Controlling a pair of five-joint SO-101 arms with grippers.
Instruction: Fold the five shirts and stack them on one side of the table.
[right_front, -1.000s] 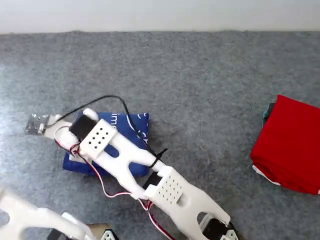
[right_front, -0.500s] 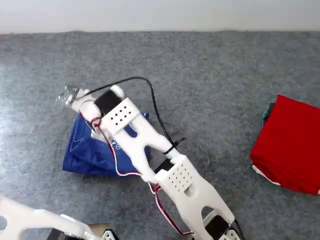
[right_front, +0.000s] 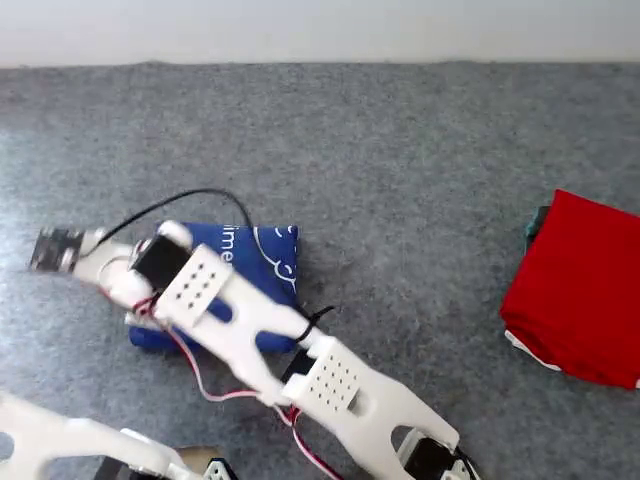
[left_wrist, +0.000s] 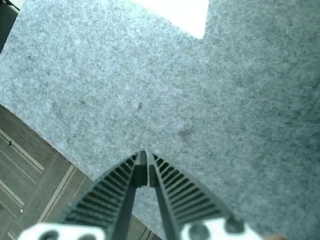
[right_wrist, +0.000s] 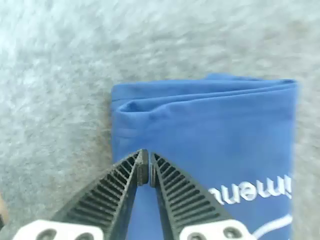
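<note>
A folded blue shirt (right_front: 265, 250) with white print lies on the grey carpet at the left of the table. My right arm stretches across it from the front. The right gripper (right_front: 50, 250) hangs over the shirt's left part. In the right wrist view that gripper (right_wrist: 144, 169) is shut with nothing between its fingers, its tips over the blue shirt (right_wrist: 210, 125) near a folded edge. My left gripper (left_wrist: 147, 172) is shut and empty above bare carpet by the table edge. A folded red shirt (right_front: 580, 290) tops a stack at the right edge.
Teal and white cloth (right_front: 537, 228) peeks from under the red shirt. The left arm's white link (right_front: 60, 435) sits at the front left corner. Wooden floor (left_wrist: 25, 180) shows beyond the table edge. A pale wall runs along the back.
Half a second ago the right gripper was slightly lower, with the blue shirt already folded. It has risen a little, and the shirt still lies folded.
</note>
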